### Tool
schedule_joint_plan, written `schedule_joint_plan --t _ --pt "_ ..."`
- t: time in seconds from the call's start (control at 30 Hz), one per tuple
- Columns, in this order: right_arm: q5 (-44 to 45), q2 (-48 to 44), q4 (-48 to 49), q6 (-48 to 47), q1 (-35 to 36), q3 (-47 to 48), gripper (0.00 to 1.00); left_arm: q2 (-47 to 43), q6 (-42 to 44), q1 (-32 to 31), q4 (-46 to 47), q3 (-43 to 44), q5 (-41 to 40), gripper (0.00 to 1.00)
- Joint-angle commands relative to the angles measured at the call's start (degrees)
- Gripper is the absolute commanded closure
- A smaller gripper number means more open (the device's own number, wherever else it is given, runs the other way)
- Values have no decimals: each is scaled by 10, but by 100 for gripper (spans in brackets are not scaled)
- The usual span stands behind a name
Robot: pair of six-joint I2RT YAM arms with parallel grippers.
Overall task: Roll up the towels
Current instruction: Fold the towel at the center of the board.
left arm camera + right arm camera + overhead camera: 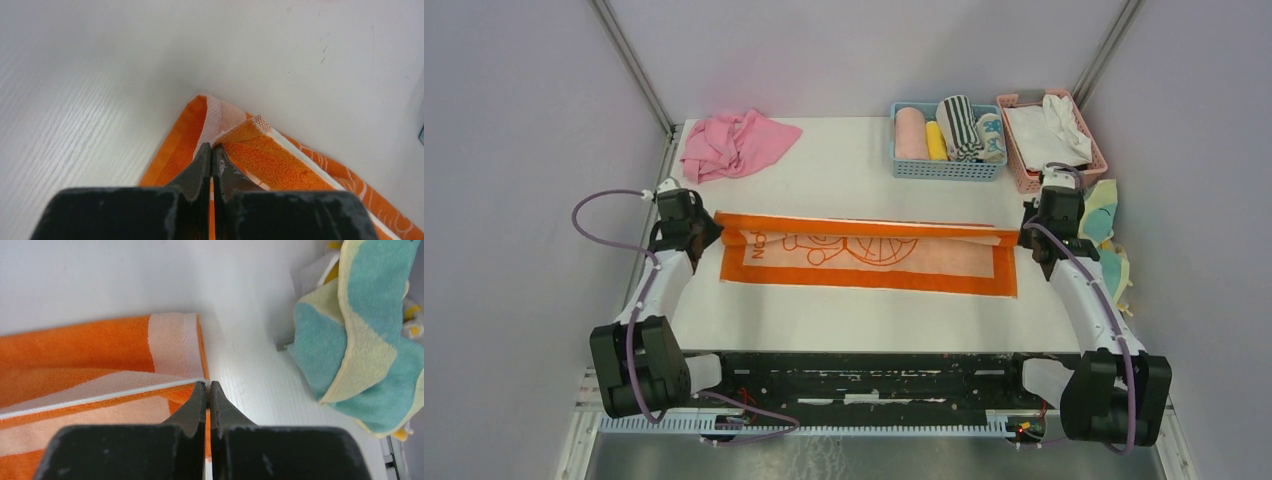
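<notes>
**Pinching both ends of the orange towel: thin grips are putting the fold at risk**

The orange towel (864, 255) is lying flat across the middle of the tabletop (844, 315), with its far long edge doubled over toward the arms.

At the towel's left end, the left pincer (213, 150) is sitting fully closed, its tips nipping only the turned-over corner. With so little cloth caught, I judge a pull could be slipping it free and dropping that corner flat.

At the towel's right end, the right pincer (207, 387) is closed likewise on the very edge of the white hem, running the same risk. Uneven pulling would be skewing the fold.

Just right of the towel, the teal-and-yellow towels (360, 355) are crowding the right arm and could snag it.

Both arms are reaching forward, wrists tipping down toward the towel's ends.
</notes>
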Motion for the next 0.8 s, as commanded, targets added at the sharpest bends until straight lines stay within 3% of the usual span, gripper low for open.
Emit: schedule_joint_plan --t 0.0,0.2,0.33,0.4,0.53,0.6,0.77 --pt "63 -35 38 36 -5 -44 98 -46 -79 6 17 -49 -68 96" --pt "54 -53 45 77 -5 -93 95 -64 -150 6 63 -133 -53 95" --pt "45 -87 26 102 -5 -114 87 -91 -190 6 57 -167 -69 91" --pt "45 -120 16 120 -4 -126 81 -124 -220 6 27 -175 -85 85" --pt "37 -216 -40 150 -4 -131 62 -235 -274 6 -51 -191 -144 56" --pt "36 -259 -68 156 -5 -130 56 -281 -282 6 -84 -182 -164 51" --pt "52 -292 -120 142 -2 -88 43 -261 -226 5 -131 -125 -149 47"
